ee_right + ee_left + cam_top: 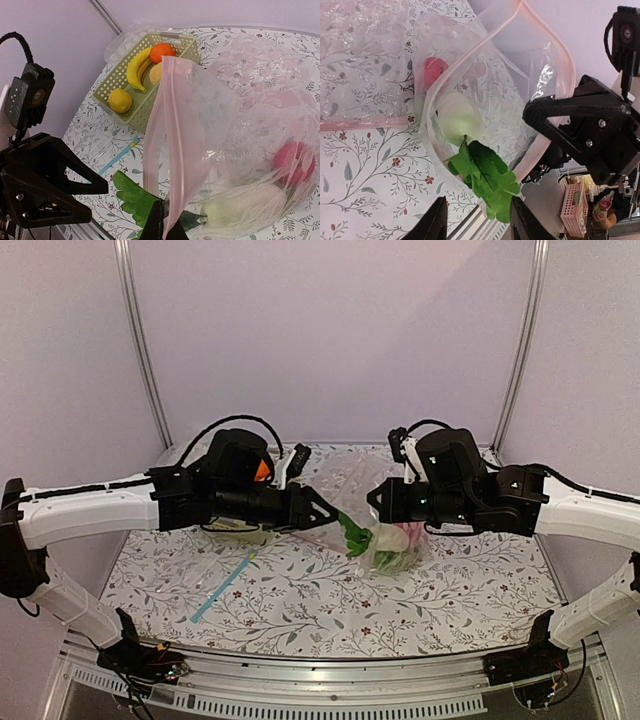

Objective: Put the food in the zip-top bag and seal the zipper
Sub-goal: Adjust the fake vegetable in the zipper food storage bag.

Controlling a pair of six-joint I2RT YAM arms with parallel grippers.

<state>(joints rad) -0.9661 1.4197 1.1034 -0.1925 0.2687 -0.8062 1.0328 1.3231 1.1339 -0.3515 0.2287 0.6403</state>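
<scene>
The zip-top bag (372, 485) hangs open between my two grippers. Its pink zipper (543, 34) rings the mouth. Inside are a red apple (434, 68) and a white radish (457, 118); the radish's green leaves (487, 180) stick out of the mouth. My left gripper (479, 204) is open, its fingers either side of the leaves without touching them. My right gripper (163, 224) is shut on the zipper strip (172, 150), holding the mouth up. A banana (135, 67), orange (162, 51), lemon (120, 100) and peach (155, 73) lie in the green basket (141, 111).
A flat clear bag with a blue strip (225, 585) lies at the front left of the table. The basket (247, 534) is mostly hidden under my left arm. More crinkly clear plastic (355, 60) lies flat behind the bag. A pink crate (572, 210) stands off the table.
</scene>
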